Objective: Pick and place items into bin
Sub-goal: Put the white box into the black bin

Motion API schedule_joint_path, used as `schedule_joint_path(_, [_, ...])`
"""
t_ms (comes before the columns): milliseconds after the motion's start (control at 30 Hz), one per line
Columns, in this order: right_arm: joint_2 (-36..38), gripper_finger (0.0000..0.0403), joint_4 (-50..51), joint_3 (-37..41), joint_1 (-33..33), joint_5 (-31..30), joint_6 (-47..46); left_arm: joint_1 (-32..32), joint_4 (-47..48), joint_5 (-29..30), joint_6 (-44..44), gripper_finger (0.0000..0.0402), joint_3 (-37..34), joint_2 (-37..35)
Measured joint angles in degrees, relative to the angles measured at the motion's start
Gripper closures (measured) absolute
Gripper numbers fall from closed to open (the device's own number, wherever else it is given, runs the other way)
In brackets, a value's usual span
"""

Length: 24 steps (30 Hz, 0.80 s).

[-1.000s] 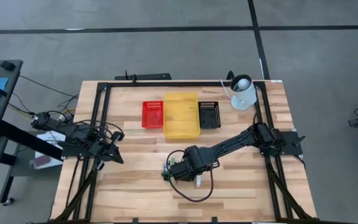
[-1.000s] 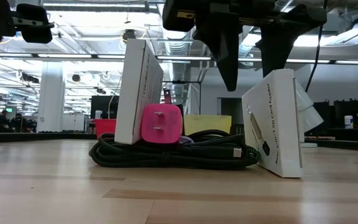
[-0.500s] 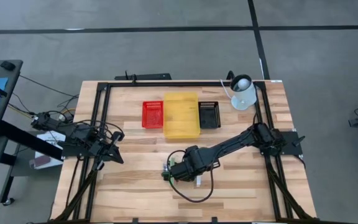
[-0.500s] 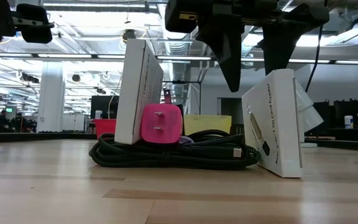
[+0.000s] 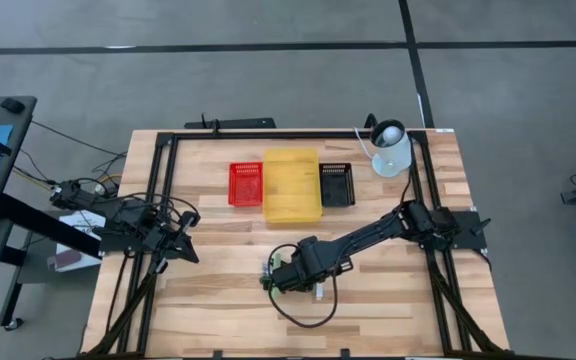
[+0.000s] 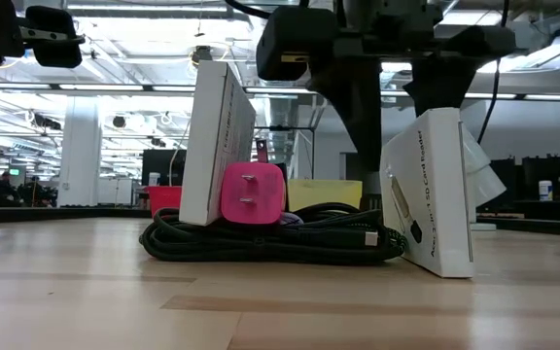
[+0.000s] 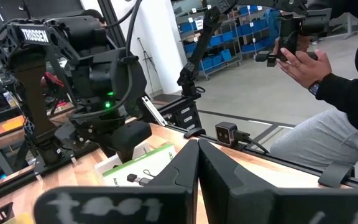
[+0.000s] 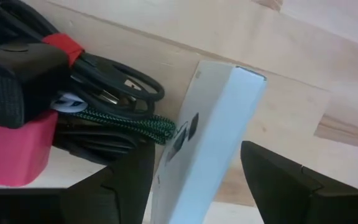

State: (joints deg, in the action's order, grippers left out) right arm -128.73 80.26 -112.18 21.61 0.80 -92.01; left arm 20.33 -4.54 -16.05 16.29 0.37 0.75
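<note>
Red basket (image 5: 246, 184), yellow bin (image 5: 291, 185) and black basket (image 5: 336, 184) sit in a row on the desk (image 5: 218, 310); contents indiscernible. Right pincer (image 8: 194, 163), wide open, straddles the white box (image 8: 207, 130) beside the black cords (image 6: 270, 239) mid-desk. Left pincer (image 7: 198, 163), fingers pressed together, waits at the desk's left edge.

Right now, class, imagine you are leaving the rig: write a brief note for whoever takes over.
Right end effector: open, lowered astride the white cardboard box at the table's front centre, not yet closed.
Left end effector: shut, waiting at the table's left edge.
Items: a second white box, pink plug adapter and coiled black cords sit piled together.
Bins: red basket, yellow bin, black basket, in a row behind.
Done: no item visible in any bin. Left: all of them.
</note>
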Motion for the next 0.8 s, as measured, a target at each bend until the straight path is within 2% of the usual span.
schedule_joint_path(133, [0.0,0.0201,0.1,0.0,0.0,0.4,-0.3,0.0,0.0,0.0,0.0,0.0401,0.0,0.0])
schedule_joint_path(500, [0.0,0.0306,0.7,0.0,-0.2,0.4,-1.0,0.0,0.0,0.0,0.0,0.0401,0.0,0.0])
schedule_joint_path(633, [0.1,0.0326,1.0,0.0,-0.3,0.4,-1.0,0.0,0.0,0.0,0.0,0.0401,0.0,0.0])
schedule_joint_path(800, [0.1,0.0330,1.3,0.0,-0.3,0.4,-1.0,0.0,0.0,0.0,0.0,0.0401,0.0,0.0])
